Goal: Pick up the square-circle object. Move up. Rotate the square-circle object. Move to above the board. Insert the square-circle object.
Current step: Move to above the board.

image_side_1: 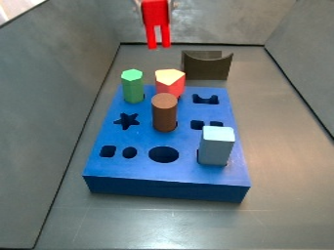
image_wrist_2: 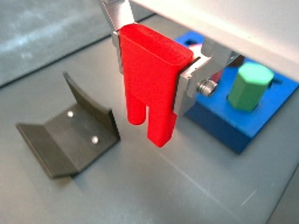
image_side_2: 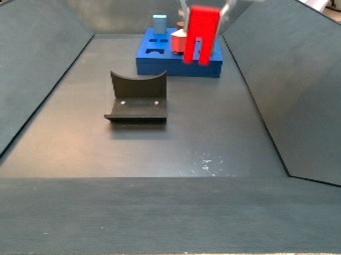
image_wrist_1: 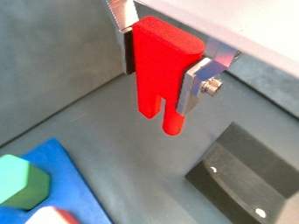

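Fingers (image_wrist_1: 201, 77) of the gripper (image_wrist_2: 155, 59) pinch the square-circle object (image_wrist_1: 156, 74), a tall bright red peg w/ a square block up top & two prongs pointing down. Silver plates clamp the block end on opposite faces, so the prongs hang free below the fingers, prob. to keep the insertion end clear. Peg is in the air, upright, well above the dark grey surface (image_side_2: 147, 149); no contact w/ anything but the fingers.

Left to right in a side view: green hexagonal peg (image_side_1: 132, 85), short red peg w/ pale top (image_side_1: 170, 82), brown cylinder (image_side_1: 164, 110), pale blue-grey square block (image_side_1: 217, 145), all seated in the board (image_side_1: 146, 168), a thick blue slab w/ dark cut-outs. Dark L-shaped fixture (image_side_1: 206, 65) stands behind it.

Judgement: pick & lift look done; peg hangs beyond the far edge of the board, near the fixture, not yet over a slot. Next move needs travel toward the board, then lining prongs up w/ a matching hole.
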